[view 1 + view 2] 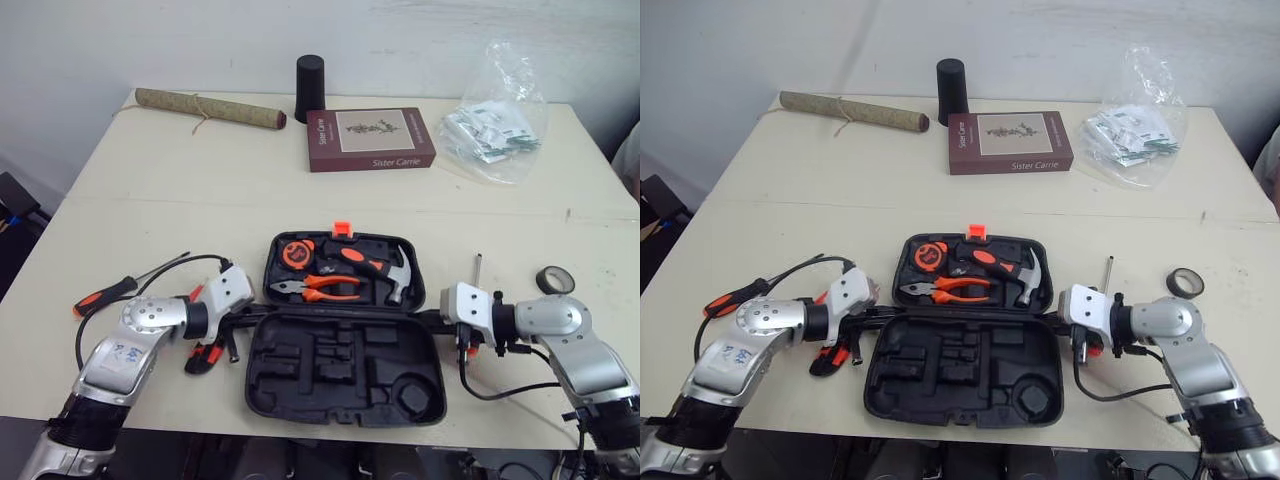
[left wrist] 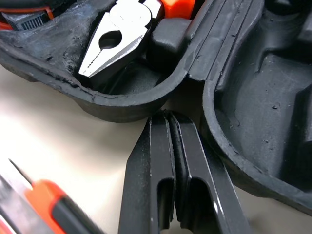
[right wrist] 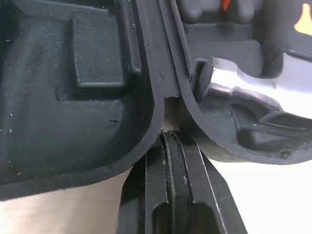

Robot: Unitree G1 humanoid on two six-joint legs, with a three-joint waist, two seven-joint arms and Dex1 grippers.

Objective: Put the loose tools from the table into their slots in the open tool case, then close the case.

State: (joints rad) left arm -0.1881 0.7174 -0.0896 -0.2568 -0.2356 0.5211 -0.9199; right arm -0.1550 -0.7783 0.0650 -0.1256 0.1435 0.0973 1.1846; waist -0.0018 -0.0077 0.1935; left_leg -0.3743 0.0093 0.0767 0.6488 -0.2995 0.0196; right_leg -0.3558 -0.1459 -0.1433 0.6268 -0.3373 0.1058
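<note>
Case, black moulded plastic, two halves [image 1: 300, 380], lies laid open flat at the near middle of the pale desk [image 1: 200, 190]. The far half holds an orange-and-black tape measure [image 1: 297, 252], orange-handled steel pliers [image 1: 318, 288] and a steel claw hammer with an orange-and-black grip [image 1: 385, 270]. The recesses of the near half are bare. Loose stock outside the case: an orange-and-black-handled screwdriver [image 1: 105, 295] on the desk to the left, a small cluster of orange-and-black tools [image 1: 205, 355] partly under your left forearm, a second screwdriver to the right, its handle mostly hidden under your right gripper, and a black tape roll [image 1: 555, 280] further right. Left gripper [image 2: 167, 122]: the fingers are pressed together on nothing, their tips set at the notch where the two halves meet on the case's left side. Right gripper [image 3: 170, 139]: the fingers are likewise pressed together and empty, their tips at the matching notch on the right side. You appear to have placed both there to pin or steady the case along its hinge line, since that is the one gap that gives purchase on each side. Arm pose: both forearms lie low over the desk and reach inward from opposite sides, level with each other, with the wrists turned so the fingers point at the hinge. By the count above the slots are not yet filled, so closing would be premature.
</note>
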